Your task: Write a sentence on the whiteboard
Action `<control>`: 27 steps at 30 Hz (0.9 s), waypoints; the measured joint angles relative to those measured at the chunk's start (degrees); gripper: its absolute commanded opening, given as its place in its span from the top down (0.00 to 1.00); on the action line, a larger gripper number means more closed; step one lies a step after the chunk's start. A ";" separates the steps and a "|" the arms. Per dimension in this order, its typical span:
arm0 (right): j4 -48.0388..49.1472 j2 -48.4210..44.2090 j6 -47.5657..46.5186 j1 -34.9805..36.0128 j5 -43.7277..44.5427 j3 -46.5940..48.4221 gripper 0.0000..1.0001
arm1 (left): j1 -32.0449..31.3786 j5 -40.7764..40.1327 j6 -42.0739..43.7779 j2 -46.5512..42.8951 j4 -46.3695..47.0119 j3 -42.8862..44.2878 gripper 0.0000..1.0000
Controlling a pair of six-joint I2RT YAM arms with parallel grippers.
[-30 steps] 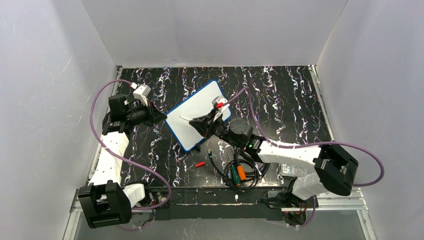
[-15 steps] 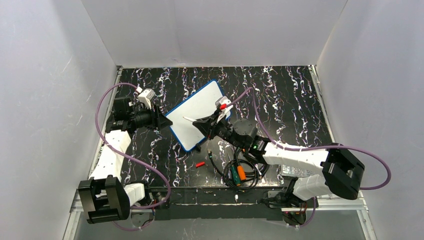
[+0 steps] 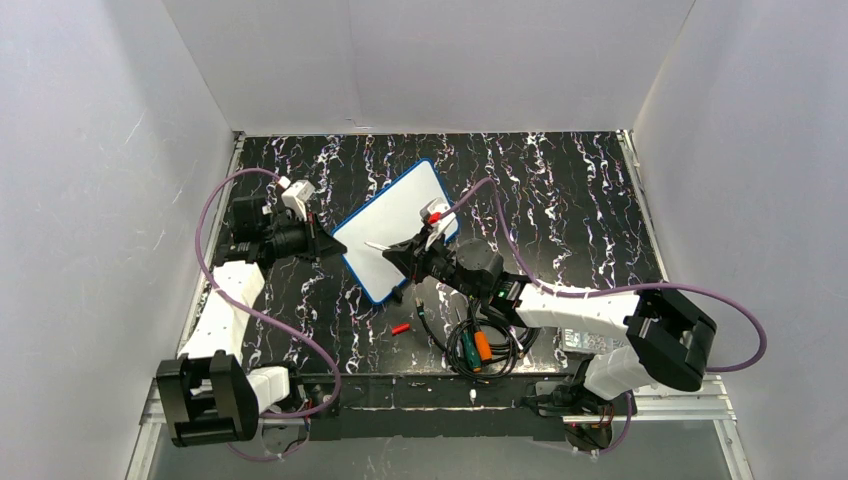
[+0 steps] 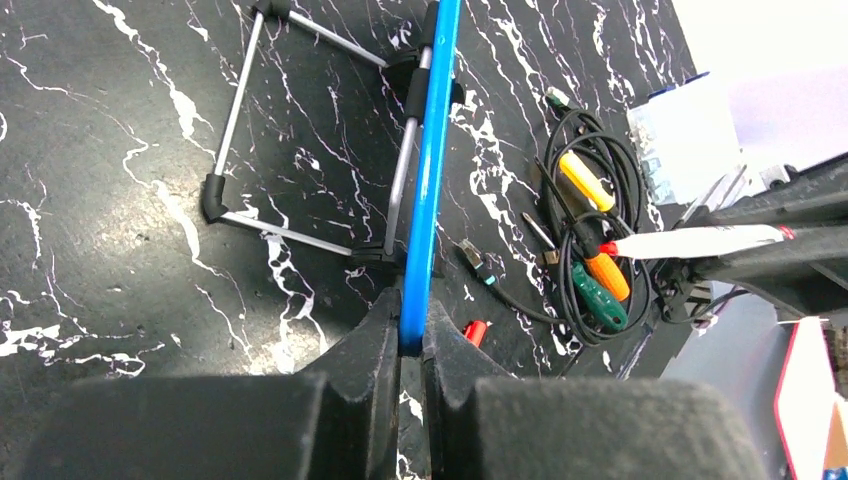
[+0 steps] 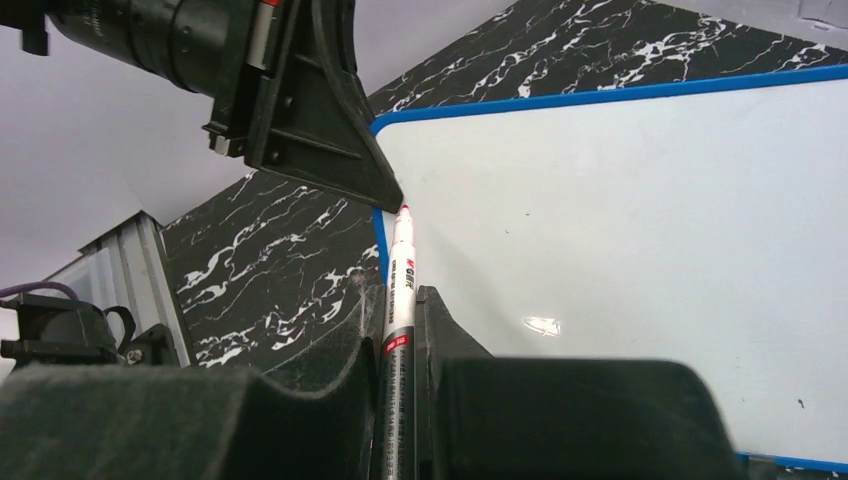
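The whiteboard (image 3: pixel 400 220) with its blue rim stands tilted on a thin metal stand (image 4: pixel 300 130). My left gripper (image 3: pixel 338 243) is shut on the board's left edge; the blue rim (image 4: pixel 428 150) runs edge-on between the jaws of this gripper (image 4: pixel 411 345). My right gripper (image 3: pixel 397 254) is shut on a white marker with a red tip (image 5: pixel 401 265). The tip is at the board's left corner, close to the left gripper's fingers (image 5: pixel 330 150). The board face (image 5: pixel 620 230) is blank; no sentence shows on it.
A red marker cap (image 3: pixel 401 328) lies on the black marbled table in front of the board. A coil of black cable with orange and green-handled tools (image 3: pixel 478 346) lies at the front centre. White walls close in three sides.
My left gripper has turned and moved right onto the board's left edge. My right gripper with the marker has come down a little.
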 measured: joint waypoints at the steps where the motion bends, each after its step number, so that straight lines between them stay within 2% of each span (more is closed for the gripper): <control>1: -0.04 0.22 0.00 0.00 -0.09 0.02 0.99 | -0.35 -0.22 0.04 -0.92 0.04 -0.44 1.00; 7: 0.11 1.60 -0.15 0.00 -1.18 0.61 0.99 | -1.90 -3.65 -0.07 -9.64 -0.57 -4.81 1.00; 11: 0.52 3.37 -0.33 -0.02 -1.75 1.64 0.99 | -3.96 -6.05 0.50 -12.46 -0.98 -5.57 1.00; 27: 6.16 8.48 -1.05 0.00 -2.75 2.73 0.99 | -4.33 -7.15 1.33 -10.60 -2.12 -4.42 1.00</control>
